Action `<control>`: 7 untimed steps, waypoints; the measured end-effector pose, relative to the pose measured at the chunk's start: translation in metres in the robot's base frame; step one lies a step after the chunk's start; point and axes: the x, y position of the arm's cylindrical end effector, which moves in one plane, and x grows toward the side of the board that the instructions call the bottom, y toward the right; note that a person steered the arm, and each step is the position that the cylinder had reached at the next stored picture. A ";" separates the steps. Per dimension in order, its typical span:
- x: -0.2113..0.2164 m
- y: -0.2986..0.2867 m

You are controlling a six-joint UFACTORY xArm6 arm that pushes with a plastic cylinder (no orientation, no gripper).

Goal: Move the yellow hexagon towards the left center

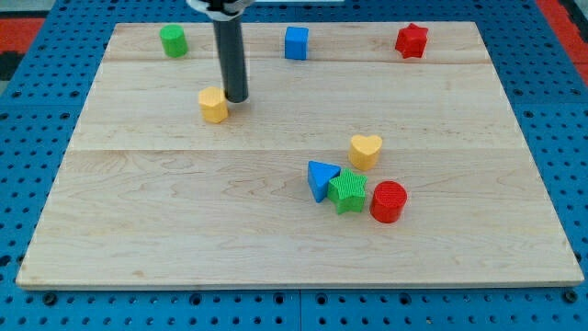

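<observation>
The yellow hexagon (213, 105) lies on the wooden board (184, 230), left of the middle and toward the view's top. My tip (237, 97) stands right against its right side, a little toward the top. The dark rod rises from there out of the view's top edge.
A yellow heart (366, 151) lies right of centre. Below it a blue triangle (321, 178), a green star-like block (348, 191) and a red cylinder (389, 201) cluster together. Along the top edge stand a green cylinder (172, 40), a blue cube (296, 42) and a red star (412, 40).
</observation>
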 end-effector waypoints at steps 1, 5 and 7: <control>0.011 -0.026; 0.040 -0.048; 0.015 -0.074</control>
